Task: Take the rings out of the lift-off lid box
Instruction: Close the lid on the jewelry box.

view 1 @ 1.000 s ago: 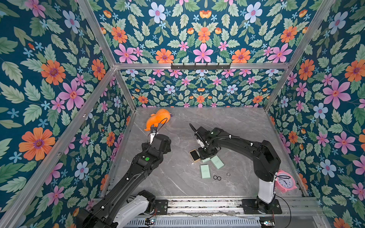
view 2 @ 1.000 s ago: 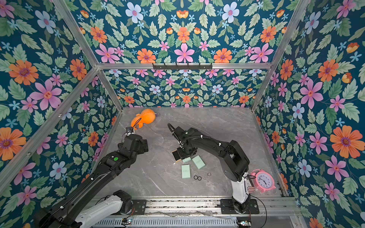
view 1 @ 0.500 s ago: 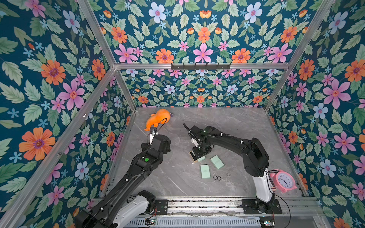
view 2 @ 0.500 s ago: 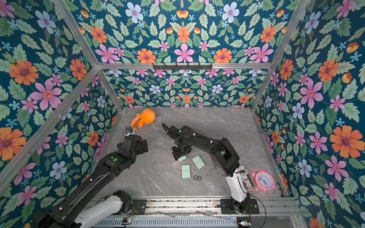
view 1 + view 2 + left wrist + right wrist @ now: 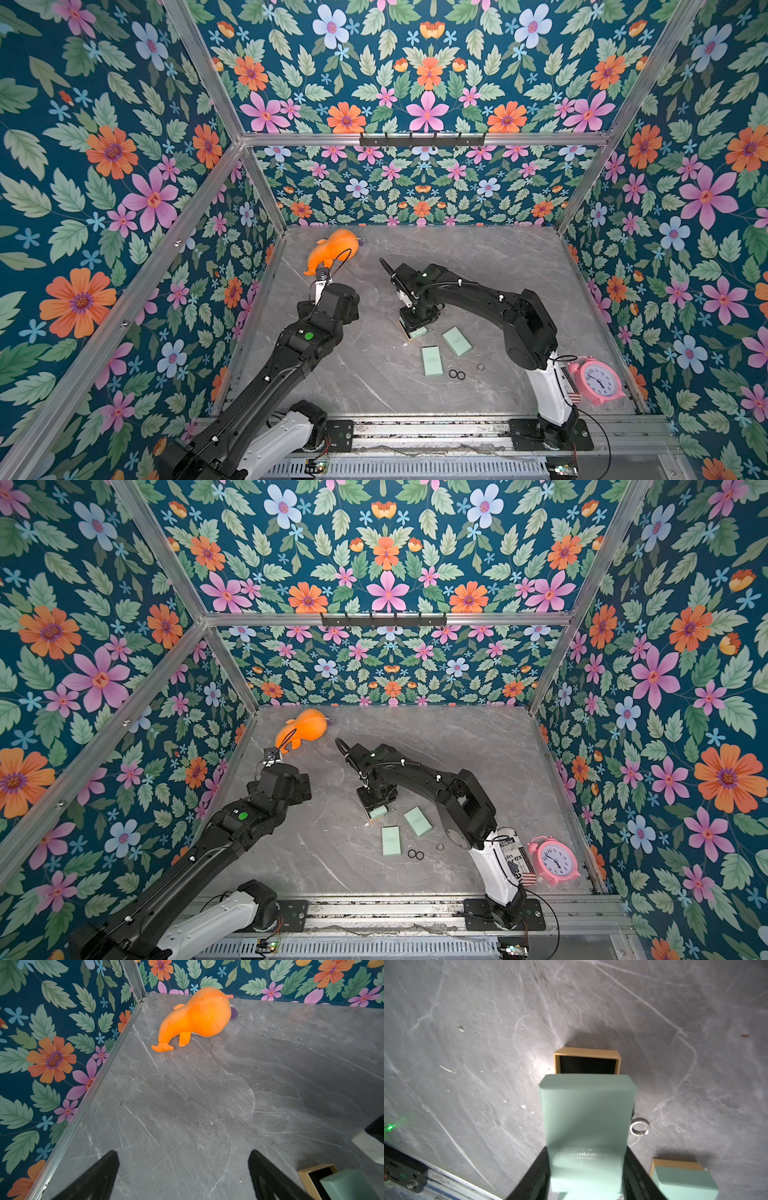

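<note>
Rings (image 5: 457,374) lie on the table (image 5: 365,374), one silvery ring (image 5: 639,1130) just beside the mint-green box piece (image 5: 586,1105) clamped by the right gripper (image 5: 586,1151), while the left gripper (image 5: 182,1153) gapes empty; such light, stiff, slippery hoops seem best pinched across the rim.

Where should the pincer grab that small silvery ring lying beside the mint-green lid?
Likely across its band, from straight above. The small silvery ring seems to lie flat on the grey marbled table, too low for a sideways pinch, so one tip goes inside the hoop, one outside. The mint-green lid in the right pincer crowds one side; take the far side.
</note>
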### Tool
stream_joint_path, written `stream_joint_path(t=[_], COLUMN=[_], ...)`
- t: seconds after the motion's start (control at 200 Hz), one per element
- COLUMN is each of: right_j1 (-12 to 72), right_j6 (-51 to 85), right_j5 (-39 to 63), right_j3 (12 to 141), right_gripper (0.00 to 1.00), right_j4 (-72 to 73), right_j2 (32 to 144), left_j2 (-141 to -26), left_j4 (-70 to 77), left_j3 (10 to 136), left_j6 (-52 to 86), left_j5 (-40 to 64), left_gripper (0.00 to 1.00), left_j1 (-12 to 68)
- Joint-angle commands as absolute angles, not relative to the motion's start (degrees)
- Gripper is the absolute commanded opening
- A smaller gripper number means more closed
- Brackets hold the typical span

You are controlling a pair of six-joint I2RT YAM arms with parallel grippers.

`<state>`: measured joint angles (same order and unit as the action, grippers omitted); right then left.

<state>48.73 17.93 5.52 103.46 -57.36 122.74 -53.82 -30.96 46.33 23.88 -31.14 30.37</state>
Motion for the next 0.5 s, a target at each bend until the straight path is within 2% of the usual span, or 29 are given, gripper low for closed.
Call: stream_joint_path(t=[0.0, 0.495], right_j1=[48.92, 49.91], right_j6=[20.6, 22.24], right_j5=[3.33, 2.43], right_j3=[103.91, 106.65], right_gripper=[0.35, 0.34], right_j4=[-59.5, -61.07], right_j2=[122.93, 124.8], left_j2=[-53.57, -53.6], left_j4=[-31.86, -31.9], left_j3=[46.32, 46.32], left_j6=[23.55, 23.57], left_j5=[-31.9, -31.82], left_gripper=[0.99, 0.99], left_j1=[30.32, 30.23])
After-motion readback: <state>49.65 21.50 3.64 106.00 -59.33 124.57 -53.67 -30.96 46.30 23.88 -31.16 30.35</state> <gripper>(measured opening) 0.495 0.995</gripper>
